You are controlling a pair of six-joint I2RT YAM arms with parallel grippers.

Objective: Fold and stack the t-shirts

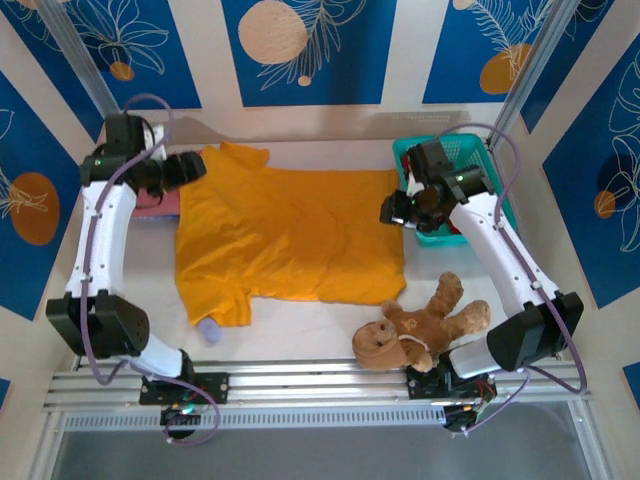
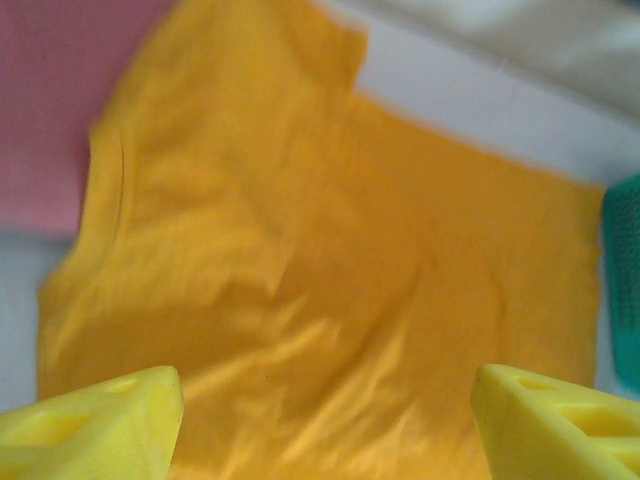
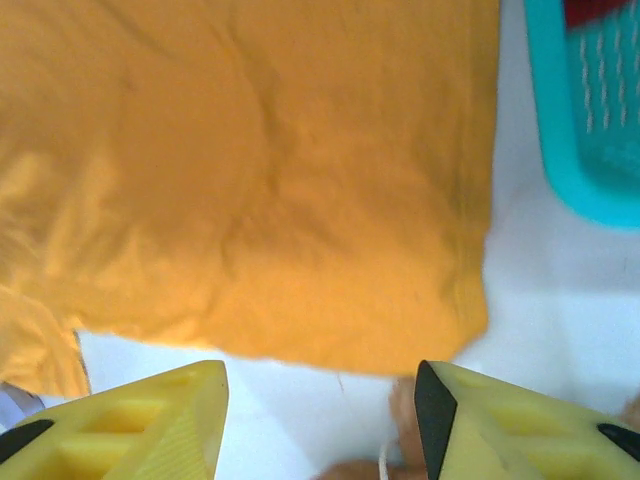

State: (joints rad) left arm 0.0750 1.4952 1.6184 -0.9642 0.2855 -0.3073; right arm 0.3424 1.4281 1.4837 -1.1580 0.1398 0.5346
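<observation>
So orange shirt runs L-R: left gripper at neck end, right gripper at hem, both spread, holding nothing.

I see a white surface boxed in by white walls carrying blue panels printed with pale leaves and orange discs. Aluminium posts flank the back corners. A slotted metal rail lines the near edge.

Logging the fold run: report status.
Left gripper, right gripper open, empty. Mustard t-shirt spread flat, unfolded. Teddy bear beside its near right corner.
</observation>
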